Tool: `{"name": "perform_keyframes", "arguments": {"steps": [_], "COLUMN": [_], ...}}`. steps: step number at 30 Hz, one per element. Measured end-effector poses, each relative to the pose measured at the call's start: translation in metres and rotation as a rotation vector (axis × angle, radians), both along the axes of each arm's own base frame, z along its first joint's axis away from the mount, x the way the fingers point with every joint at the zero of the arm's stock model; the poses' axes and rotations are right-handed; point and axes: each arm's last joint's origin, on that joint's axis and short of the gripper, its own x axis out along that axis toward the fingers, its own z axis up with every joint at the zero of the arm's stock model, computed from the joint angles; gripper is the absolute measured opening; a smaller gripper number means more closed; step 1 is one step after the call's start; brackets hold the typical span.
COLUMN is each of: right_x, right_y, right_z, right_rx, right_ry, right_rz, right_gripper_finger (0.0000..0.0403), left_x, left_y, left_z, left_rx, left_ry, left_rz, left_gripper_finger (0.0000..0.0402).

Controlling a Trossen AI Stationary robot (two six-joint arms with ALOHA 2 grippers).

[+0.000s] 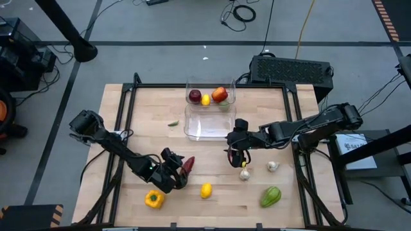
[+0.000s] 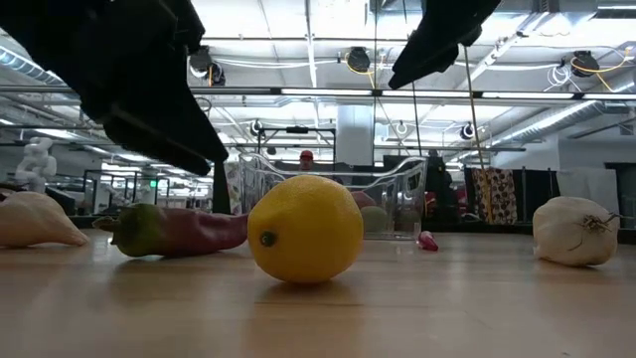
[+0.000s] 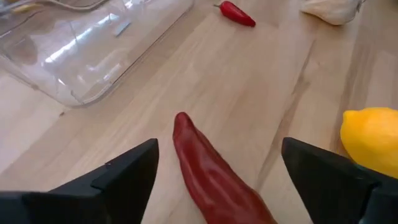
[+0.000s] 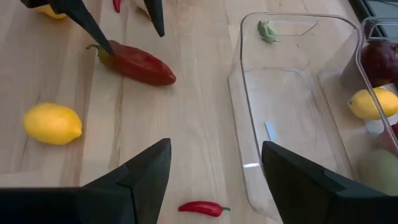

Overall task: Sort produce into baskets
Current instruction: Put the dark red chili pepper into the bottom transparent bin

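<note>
A dark red pepper (image 3: 211, 174) lies flat on the table, and the open fingers of my left gripper (image 3: 219, 149) stand on either side of it without touching. In the high view this gripper (image 1: 178, 173) is near the table's front left, beside the pepper (image 1: 187, 165). My right gripper (image 1: 236, 153) hangs open above the table by the near clear basket (image 1: 209, 123), which holds nothing, with nothing between its fingers (image 4: 146, 171). The far basket (image 1: 210, 85) holds a red onion, a red apple, a lemon and a green item.
Loose on the table are a lemon (image 1: 205, 190), a yellow pepper (image 1: 154, 199), a green pepper (image 1: 271, 196), two garlic bulbs (image 1: 244, 173) (image 1: 273, 166), a small red chilli (image 4: 204, 208) and a green scrap (image 1: 173, 123). A black box (image 1: 292, 69) stands beyond the far right corner.
</note>
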Motion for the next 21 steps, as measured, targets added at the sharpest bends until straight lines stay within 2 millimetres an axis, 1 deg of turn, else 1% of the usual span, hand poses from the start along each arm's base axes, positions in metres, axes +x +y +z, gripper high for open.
{"name": "perform_keyframes", "arguments": {"steps": [5,10,18,21], "right_x": [-0.001,-0.001,0.0,0.0], "right_y": [0.0,0.0,0.0,0.0], "right_z": [-0.001,-0.001,0.0,0.0], "right_rx": [-0.004,-0.005,-0.005,-0.005], "right_ry": [0.008,0.008,0.008,0.008], "right_rz": [0.001,0.002,0.002,0.002], "right_gripper_finger": [0.0242,0.0242,0.0242,0.0242], "left_x": [0.001,0.002,0.003,0.003], "left_y": [-0.001,-0.002,-0.004,-0.005], "left_z": [-0.012,-0.021,-0.04,-0.044], "left_rx": [0.014,0.03,0.015,-0.001], "left_ry": [0.035,0.063,0.136,0.166], "left_rz": [0.01,0.008,-0.013,-0.027], "left_gripper_finger": [0.0363,0.0364,0.0364,0.0359]}}
